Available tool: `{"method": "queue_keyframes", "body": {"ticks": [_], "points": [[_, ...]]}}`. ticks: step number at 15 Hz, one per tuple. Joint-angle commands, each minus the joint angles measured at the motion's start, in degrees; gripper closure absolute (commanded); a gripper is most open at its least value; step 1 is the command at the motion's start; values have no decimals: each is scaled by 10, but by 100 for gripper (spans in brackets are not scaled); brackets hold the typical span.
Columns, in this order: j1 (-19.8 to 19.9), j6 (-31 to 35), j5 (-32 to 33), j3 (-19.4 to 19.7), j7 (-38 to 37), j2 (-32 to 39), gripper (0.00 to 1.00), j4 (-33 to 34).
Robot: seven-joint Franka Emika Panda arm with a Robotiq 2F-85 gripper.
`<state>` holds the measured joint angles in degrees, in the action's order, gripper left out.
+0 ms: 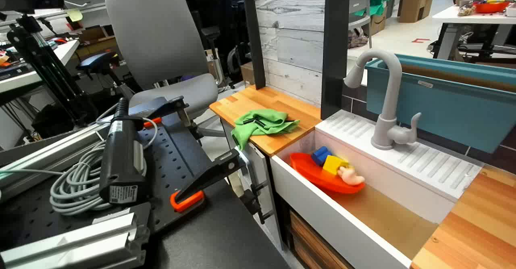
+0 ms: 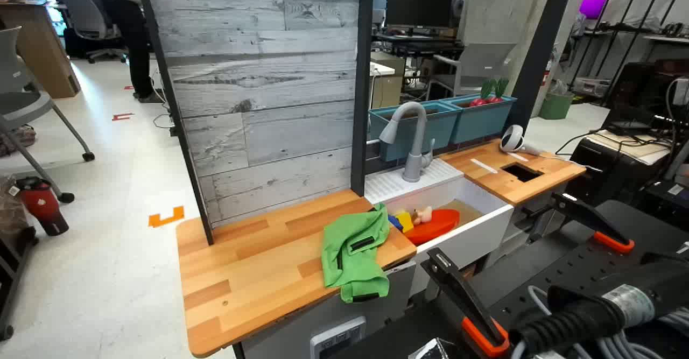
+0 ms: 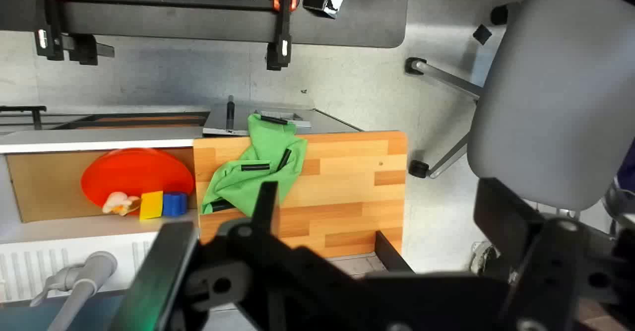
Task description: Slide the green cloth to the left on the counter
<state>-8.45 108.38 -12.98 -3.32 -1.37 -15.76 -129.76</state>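
Observation:
A crumpled green cloth (image 1: 266,119) with black strips lies on the wooden counter (image 1: 282,99) beside the sink. One end of it hangs over the counter's front edge. The cloth also shows in an exterior view (image 2: 350,267), near the sink end of the counter (image 2: 253,273). In the wrist view the cloth (image 3: 273,140) lies on the sink side of the counter (image 3: 347,187). My gripper (image 3: 379,187) is open and empty, with its fingers wide apart above the counter. One fingertip overlaps the cloth's edge in that view. The gripper is out of view in both exterior views.
The sink (image 2: 468,235) holds a red dish (image 1: 322,180) with blue, yellow and pink toys. A grey faucet (image 1: 391,95) stands behind it. A wood-print panel (image 2: 264,100) rises at the counter's back. Black clamps (image 2: 457,289) sit on the table edge facing the counter.

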Motion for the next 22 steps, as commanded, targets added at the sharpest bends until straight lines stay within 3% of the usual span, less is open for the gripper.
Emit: {"method": "queue_keyframes", "body": {"ticks": [1, 9, 12, 17, 22], "points": [[8, -2, -2, -8, 2, 0, 0, 1], [8, -2, -2, -8, 2, 0, 0, 1], [9, 81, -6, -15, -19, 28, 0, -7], [11, 213, 12, -22, -53, 149, 0, 10], [8, 297, 43, -15, -70, 287, 0, 32]]}}
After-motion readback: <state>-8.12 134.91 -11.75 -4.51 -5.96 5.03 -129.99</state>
